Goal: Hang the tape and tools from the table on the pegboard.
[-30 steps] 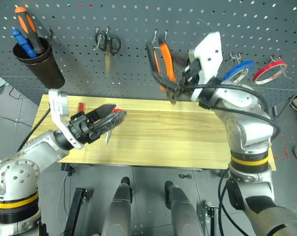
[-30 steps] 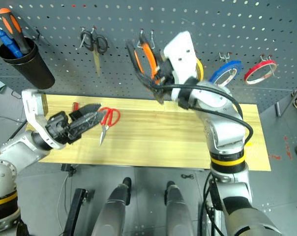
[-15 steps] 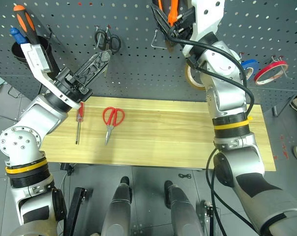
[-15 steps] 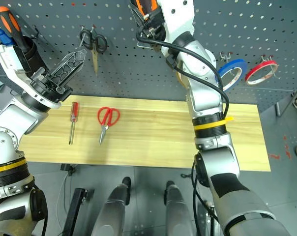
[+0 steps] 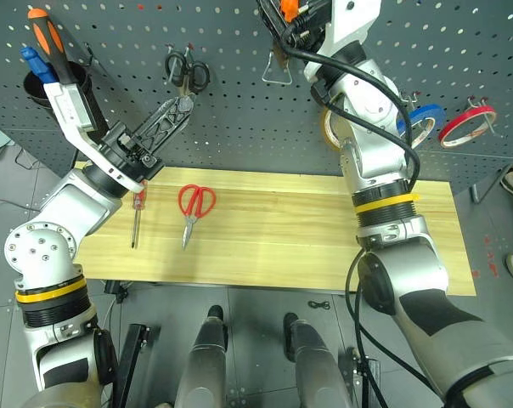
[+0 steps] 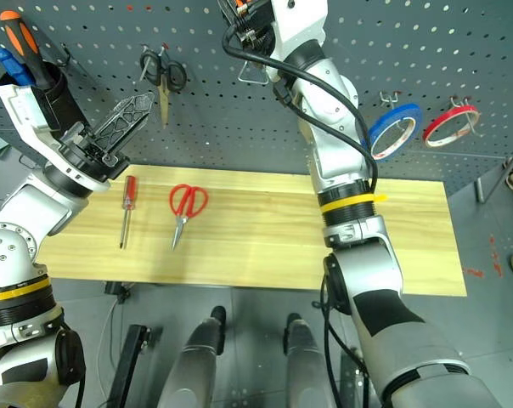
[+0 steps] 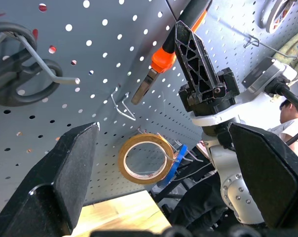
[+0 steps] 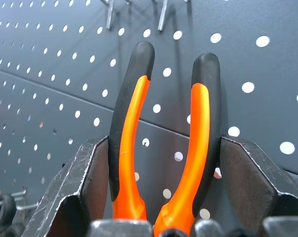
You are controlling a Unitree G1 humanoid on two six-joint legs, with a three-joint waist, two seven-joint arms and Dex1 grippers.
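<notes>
My right gripper (image 8: pixel 164 153) is shut on the pliers (image 8: pixel 134 138), their orange-and-black handles pointing up against the pegboard (image 5: pixel 231 119). It holds them high on the board (image 5: pixel 292 12), above a wire hook (image 5: pixel 276 72). My left gripper (image 5: pixel 176 109) is open and empty, raised in front of the pegboard above the table's left end. On the table (image 5: pixel 273 229) lie the red-handled scissors (image 5: pixel 193 206) and, to their left, the red-handled screwdriver (image 5: pixel 137 217). The blue tape (image 5: pixel 419 121) hangs on a pegboard hook at the right.
A black cup (image 5: pixel 57 81) with orange and blue screwdrivers hangs at the upper left. Small black scissors (image 5: pixel 187 71) hang beside my left gripper. A yellow tape roll (image 7: pixel 145 159) hangs behind my right arm, and a red ring (image 5: pixel 467 123) at the far right.
Both arms rose. My left gripper lifted from over the scissors to the pegboard, uncovering scissors and screwdriver. My right gripper carried the pliers up the board and tipped them upward.
</notes>
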